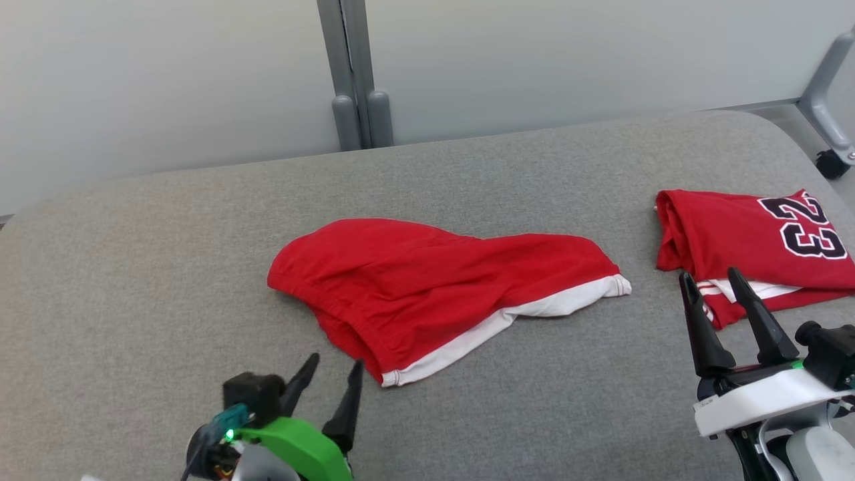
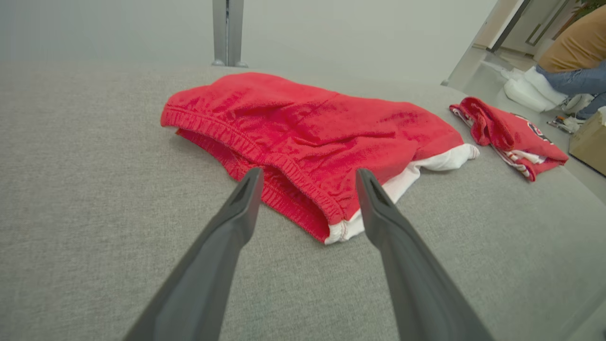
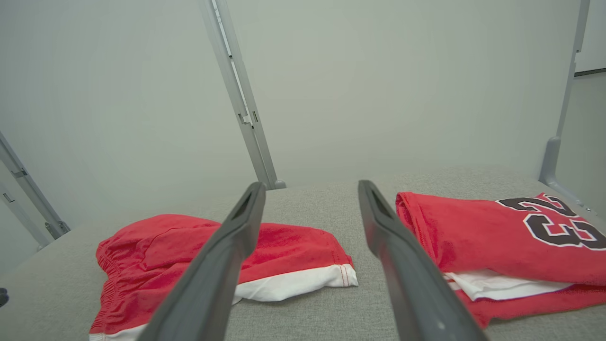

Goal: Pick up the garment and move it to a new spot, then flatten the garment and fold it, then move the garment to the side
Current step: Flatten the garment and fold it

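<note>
A pair of red shorts with a white hem band, the garment (image 1: 427, 287) (image 2: 303, 128) (image 3: 156, 255), lies rumpled in the middle of the grey padded table (image 1: 133, 280). My left gripper (image 1: 336, 366) (image 2: 307, 177) stands open at the lower left, its fingertips just short of the garment's near waistband corner, with nothing between them. My right gripper (image 1: 711, 277) (image 3: 310, 189) is open at the lower right, empty, close to a folded red jersey.
A folded red jersey with a black 23 (image 1: 755, 250) (image 3: 502, 237) (image 2: 513, 135) lies at the table's right end. A grey post (image 1: 354, 73) stands behind the table. In the left wrist view a person (image 2: 575, 57) crouches on the floor beyond the right end, next to a cardboard box (image 2: 589, 142).
</note>
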`<state>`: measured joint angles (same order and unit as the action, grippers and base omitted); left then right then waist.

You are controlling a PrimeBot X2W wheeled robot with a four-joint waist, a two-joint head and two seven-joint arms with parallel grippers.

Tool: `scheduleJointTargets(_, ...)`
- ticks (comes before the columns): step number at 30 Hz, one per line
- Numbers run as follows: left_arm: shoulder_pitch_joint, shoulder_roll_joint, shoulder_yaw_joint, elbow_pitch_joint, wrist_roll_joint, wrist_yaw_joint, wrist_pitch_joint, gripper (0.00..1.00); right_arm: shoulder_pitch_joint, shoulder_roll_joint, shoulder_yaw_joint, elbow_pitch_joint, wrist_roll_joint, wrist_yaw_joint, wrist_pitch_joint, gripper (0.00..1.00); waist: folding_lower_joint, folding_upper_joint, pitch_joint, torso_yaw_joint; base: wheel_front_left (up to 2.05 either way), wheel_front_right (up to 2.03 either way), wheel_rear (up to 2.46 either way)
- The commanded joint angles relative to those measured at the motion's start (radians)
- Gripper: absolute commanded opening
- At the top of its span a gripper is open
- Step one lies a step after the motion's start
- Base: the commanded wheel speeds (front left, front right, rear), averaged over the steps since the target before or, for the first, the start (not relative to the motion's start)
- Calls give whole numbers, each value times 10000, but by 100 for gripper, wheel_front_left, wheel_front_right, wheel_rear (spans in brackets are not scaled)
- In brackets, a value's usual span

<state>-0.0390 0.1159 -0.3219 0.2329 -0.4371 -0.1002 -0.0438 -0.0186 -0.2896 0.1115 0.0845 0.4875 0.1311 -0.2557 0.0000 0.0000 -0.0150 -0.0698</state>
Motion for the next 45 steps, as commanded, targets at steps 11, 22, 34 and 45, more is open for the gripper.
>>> scheduleJointTargets(11, -1613, 77, -1342, 1711, -1229, -298, 3433, 100, -428, -56, 173, -50, -149, -8, 162, 100, 0, 0, 397, -914, 0, 0, 0)
scheduleJointTargets(22, -2469, 329, -1499, 3176, -1484, -311, 3136, 100, -435, -19, 143, 68, -144, -8, 101, 100, 0, 0, 538, -1074, 0, 0, 0)
scheduleJointTargets(34, -2740, 277, -1643, 3624, -1776, -315, 3051, 70, -492, -82, 278, 63, -119, -8, 139, 100, 0, 0, 609, -1086, 0, 0, 0)
scheduleJointTargets(45, -2599, 861, -2334, 2889, -2325, -315, 3220, 0, -267, 6, 90, 214, -208, -8, 130, 100, 0, 0, 426, -820, 0, 0, 0)
